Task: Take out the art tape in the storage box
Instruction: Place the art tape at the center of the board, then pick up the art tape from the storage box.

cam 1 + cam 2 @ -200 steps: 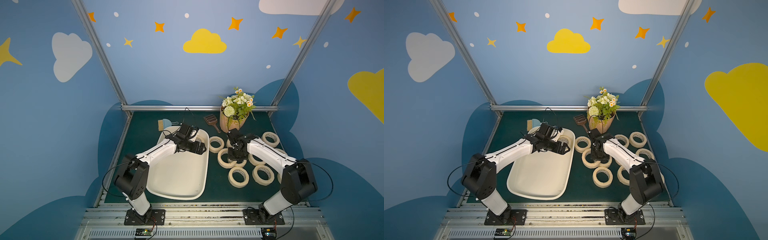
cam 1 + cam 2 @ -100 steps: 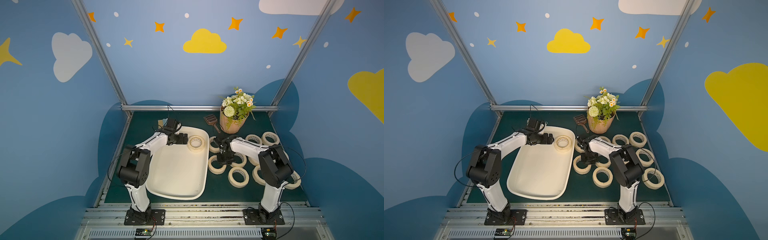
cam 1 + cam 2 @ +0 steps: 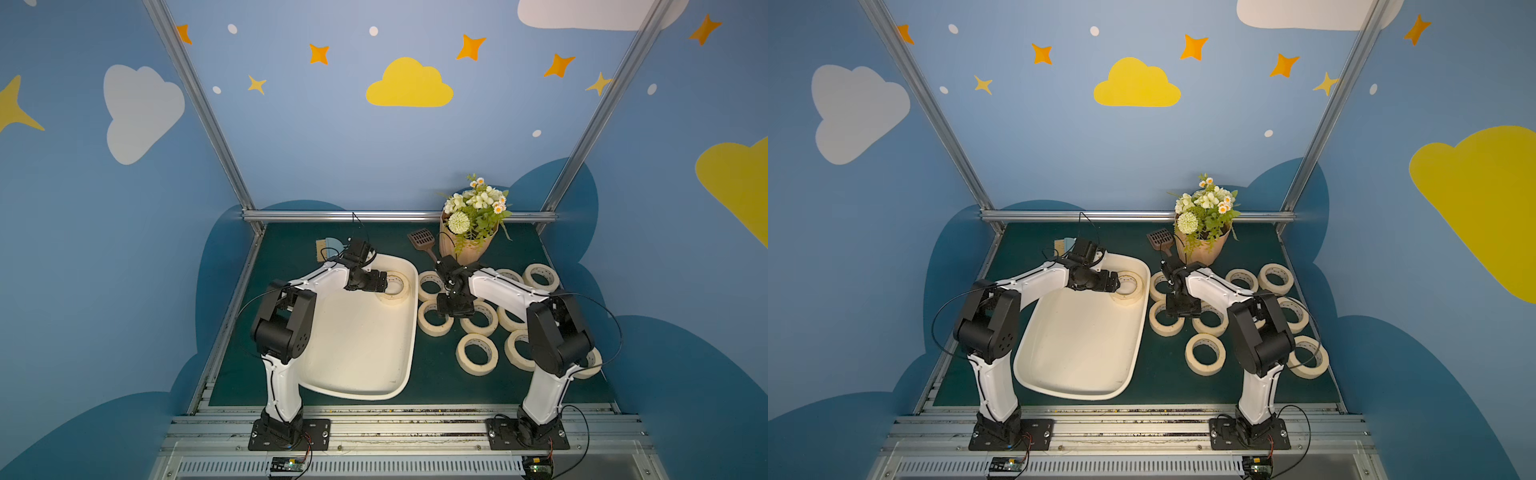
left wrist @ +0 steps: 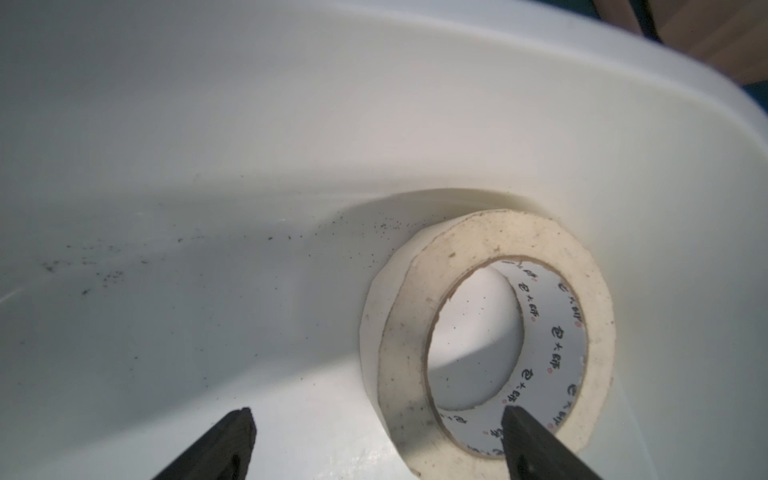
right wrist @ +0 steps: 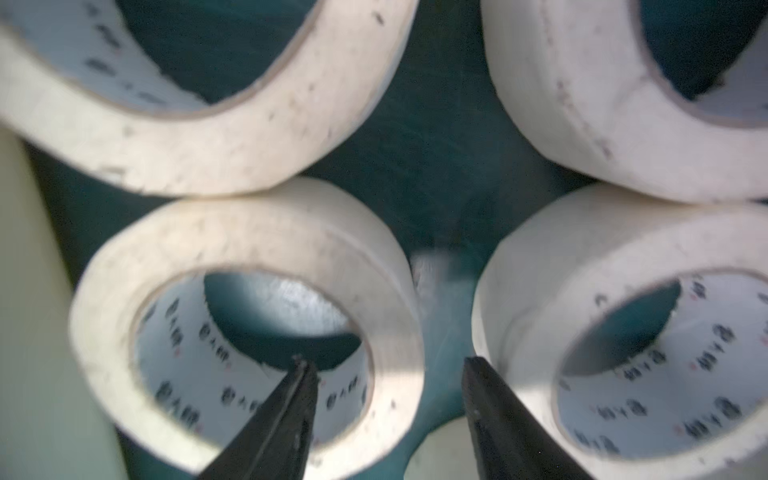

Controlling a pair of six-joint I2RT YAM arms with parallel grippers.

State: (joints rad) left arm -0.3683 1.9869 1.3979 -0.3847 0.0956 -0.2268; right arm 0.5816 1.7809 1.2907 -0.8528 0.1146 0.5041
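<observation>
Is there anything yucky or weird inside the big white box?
Yes. Little dark specks are sprinkled over the storage box floor beside its only tape roll, like dirt. The roll's top face looks smudged too.

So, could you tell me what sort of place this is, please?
Likely a robot test booth decorated like a nursery: two arms bolted to a metal rail, blue walls with painted clouds and stars.
</observation>
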